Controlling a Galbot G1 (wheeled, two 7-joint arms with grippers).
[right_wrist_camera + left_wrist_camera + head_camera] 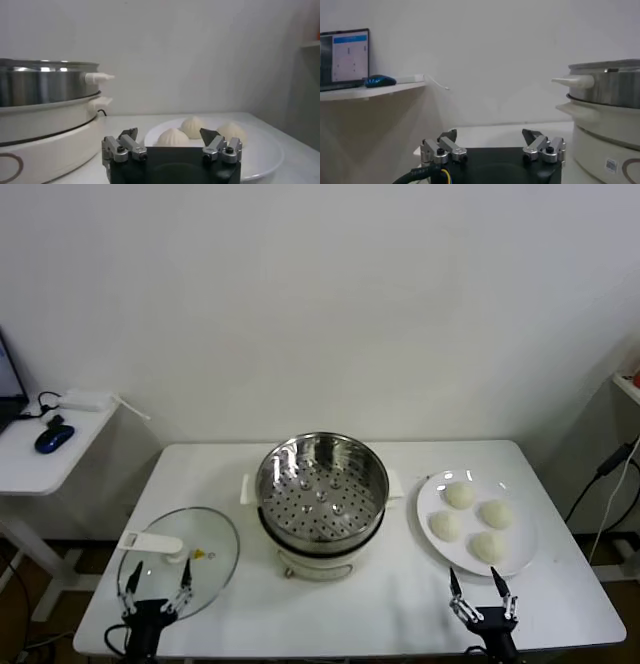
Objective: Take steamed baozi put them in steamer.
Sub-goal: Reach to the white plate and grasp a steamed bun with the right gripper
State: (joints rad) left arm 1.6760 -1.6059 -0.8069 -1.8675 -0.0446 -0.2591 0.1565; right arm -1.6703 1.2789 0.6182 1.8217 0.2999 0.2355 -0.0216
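Note:
Several off-white baozi [459, 495] lie on a flat white plate [520, 559] at the table's right. The shiny steel steamer [322, 489] with a perforated tray stands on its white base at the middle, with nothing in it. My right gripper [477, 588] is open and empty at the front edge, just in front of the plate. In the right wrist view its jaws [169, 135] frame the baozi [171, 137], with the steamer [47, 82] off to one side. My left gripper [158, 582] is open and empty at the front left, over the glass lid [205, 544].
The round glass lid with a white handle [152, 543] lies flat at the front left. A small side table [40, 464] with a blue mouse [53, 438] stands to the left. A wall is behind the table. A cable [605, 474] hangs at the right.

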